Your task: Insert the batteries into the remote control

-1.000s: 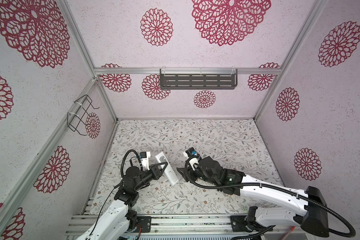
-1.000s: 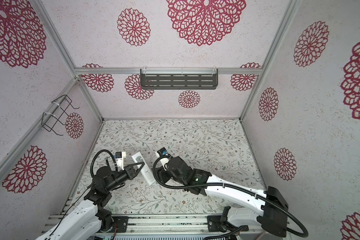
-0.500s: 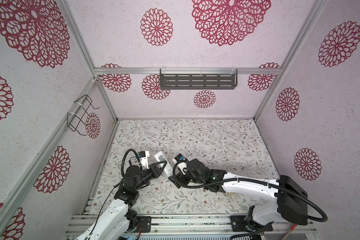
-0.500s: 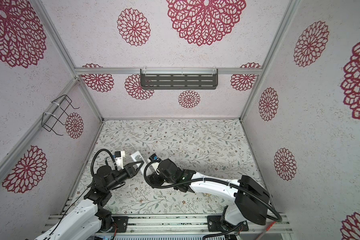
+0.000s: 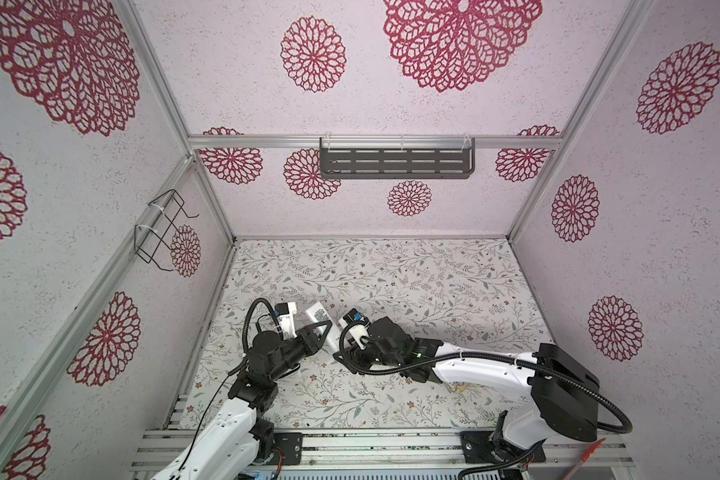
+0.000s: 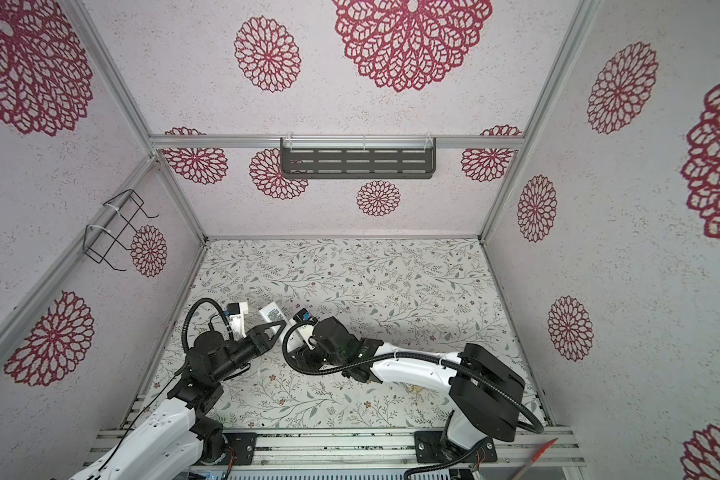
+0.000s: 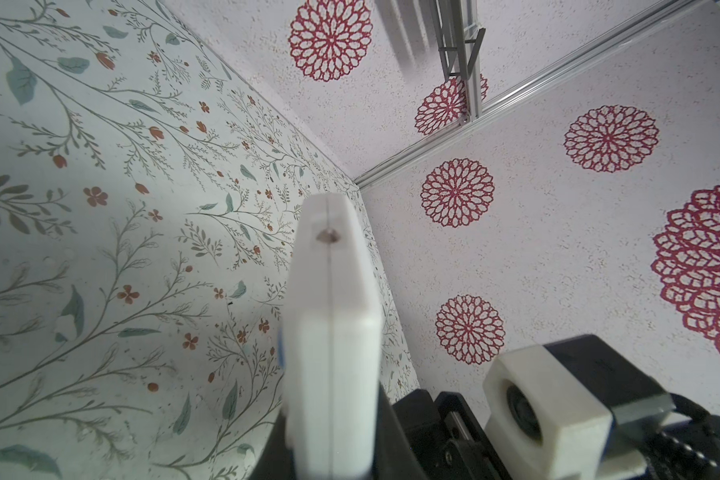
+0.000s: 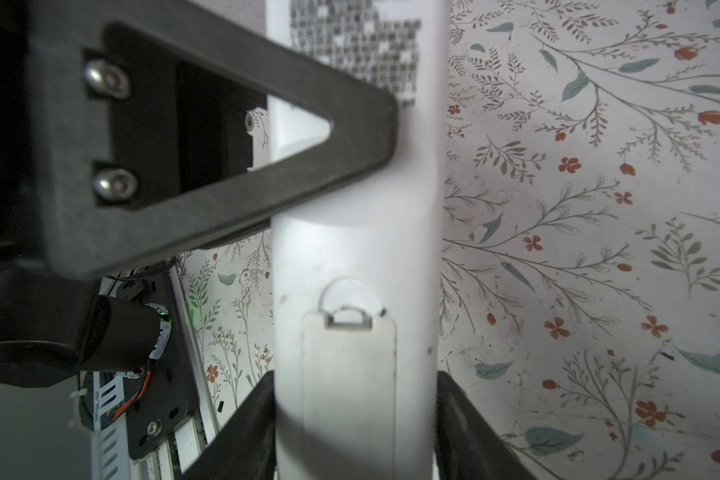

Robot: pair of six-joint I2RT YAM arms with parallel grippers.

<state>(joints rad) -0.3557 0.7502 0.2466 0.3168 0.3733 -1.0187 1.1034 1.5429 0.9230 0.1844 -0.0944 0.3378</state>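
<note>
— Where has the remote got to?

— The long slim white plastic remote control (image 8: 354,249) looks to be held clear of the floral-printed bench (image 5: 391,282), toward its front left. Its plain back faces up, with the grey code sticker (image 8: 354,45) at one end and the white battery cover (image 8: 348,374) at the other. The cover is latched.

— Who has it?

— The left tool (image 5: 328,327) is clamped across it, just below the sticker. The right tool (image 8: 354,415) has a jaw tight against each long edge at the cover end. I can't tell whether it is pinching yet.

— And the batteries?

— I can't see the batteries from anywhere.

— So what worries you?

— Two arms are on one stiff bar. If they pull differently, I'd guess it twists or slips out of the weaker hold. If the right jaws squeeze beside the cover, they may pin it so it won't slide. And if the left lets go before the right truly has it, it drops to the bench.
</note>
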